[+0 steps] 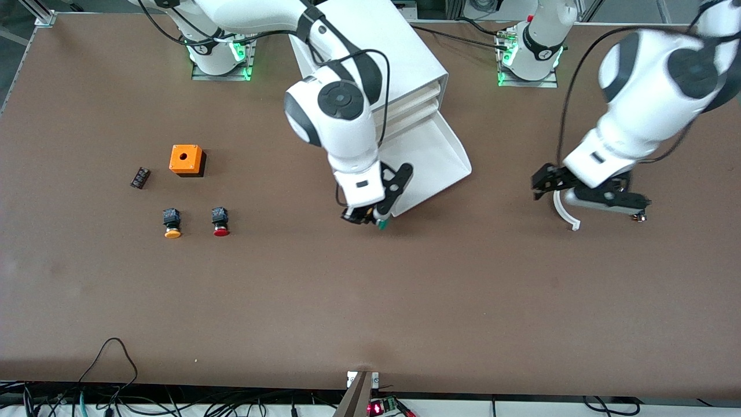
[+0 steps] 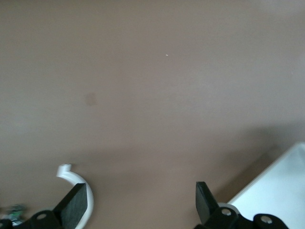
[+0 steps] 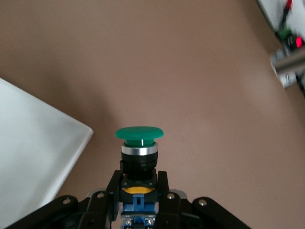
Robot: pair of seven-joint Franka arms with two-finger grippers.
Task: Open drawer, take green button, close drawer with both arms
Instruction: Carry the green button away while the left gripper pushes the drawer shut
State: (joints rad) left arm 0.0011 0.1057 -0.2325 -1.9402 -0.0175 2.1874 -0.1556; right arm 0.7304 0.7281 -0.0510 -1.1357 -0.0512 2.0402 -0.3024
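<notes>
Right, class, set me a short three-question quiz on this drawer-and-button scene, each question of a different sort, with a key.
1. True or false: the right gripper holds the green-capped button.
2. Multiple choice: the lowest drawer of the white cabinet is A) pushed in, B) pulled out, C) lying off the table.
3. Short answer: which two other buttons lie on the table, and toward which arm's end?

Key
1. True; its fingers are shut on the body.
2. B; the left gripper is open over the table beside it.
3. The orange-capped button and the red-capped button, toward the right arm's end.
</notes>
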